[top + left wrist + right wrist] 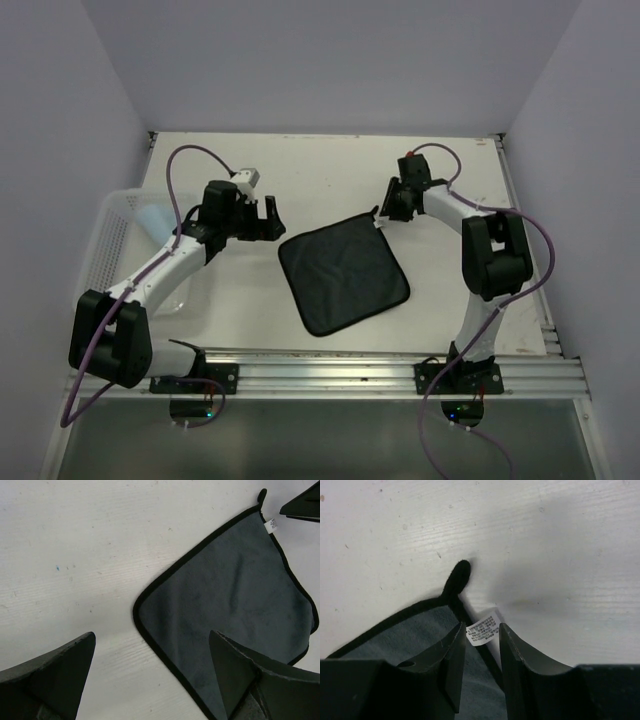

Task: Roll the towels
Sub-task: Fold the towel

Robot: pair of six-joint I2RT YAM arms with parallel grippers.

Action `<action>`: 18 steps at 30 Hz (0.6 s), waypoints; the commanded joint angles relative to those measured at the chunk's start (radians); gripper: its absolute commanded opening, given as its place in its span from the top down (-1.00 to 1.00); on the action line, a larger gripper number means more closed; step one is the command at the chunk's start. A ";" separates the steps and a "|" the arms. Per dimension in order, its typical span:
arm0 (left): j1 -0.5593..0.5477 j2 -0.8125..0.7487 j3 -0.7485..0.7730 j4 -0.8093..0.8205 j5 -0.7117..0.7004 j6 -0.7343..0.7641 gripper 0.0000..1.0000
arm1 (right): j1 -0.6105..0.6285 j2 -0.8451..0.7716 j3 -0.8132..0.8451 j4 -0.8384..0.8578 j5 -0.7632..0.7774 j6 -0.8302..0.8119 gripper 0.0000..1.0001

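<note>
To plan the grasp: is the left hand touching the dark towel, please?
Apart. The top view shows bare table between the left hand and the dark towel.

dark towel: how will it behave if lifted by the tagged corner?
Likely floppy: the dark towel lies flat as thin cloth, so it would probably drape from one corner. Probably light, since it looks thin. Its plush face may drag on the table rather than slide.

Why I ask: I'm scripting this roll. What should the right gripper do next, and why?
Probably close the right gripper on the tagged corner of the dark grey towel: the jaws stand apart astride hem and white tag, the cloth lies flat, and the left gripper hovers open.
</note>
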 commanded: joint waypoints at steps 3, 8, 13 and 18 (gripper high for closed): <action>-0.004 -0.005 0.021 -0.006 -0.043 0.024 -0.99 | 0.006 0.026 0.075 0.050 -0.049 0.000 0.22; -0.004 -0.008 0.026 -0.004 -0.032 0.025 -0.99 | 0.006 0.069 0.084 0.070 -0.052 0.025 0.20; -0.004 -0.010 0.024 -0.006 -0.043 0.028 -0.99 | 0.006 0.158 0.151 0.046 -0.043 0.036 0.14; -0.004 -0.002 0.029 -0.011 -0.049 0.031 -0.99 | 0.004 0.204 0.202 0.033 -0.040 0.036 0.14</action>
